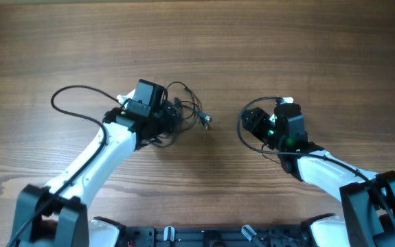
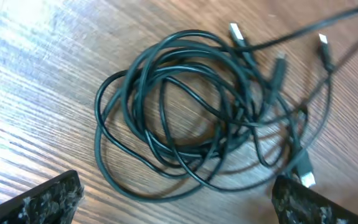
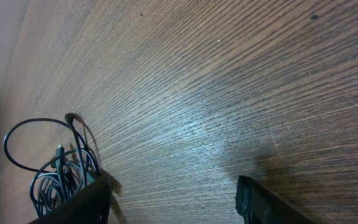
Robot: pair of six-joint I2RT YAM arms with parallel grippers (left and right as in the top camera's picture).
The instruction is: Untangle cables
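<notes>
The cables [image 1: 190, 108] lie in one tangle of thin black cords left of the table's middle. In the left wrist view the tangle [image 2: 185, 106] is a bunch of overlapping loops with several small plug ends sticking out at its upper right and lower right. My left gripper [image 1: 172, 118] is open at the tangle's left edge. Its fingers [image 2: 175, 186] stand wide apart on either side of the nearest loop and hold nothing. My right gripper [image 1: 279, 110] is open and empty, apart to the right of the tangle. Its fingers [image 3: 172, 183] are over bare wood, with the cables [image 3: 54, 174] at the lower left.
The wooden table [image 1: 307, 48] fills the view. A black cable wired to the left arm loops out at the left [image 1: 66, 92]. Another wired to the right arm loops beside the right wrist [image 1: 245, 130].
</notes>
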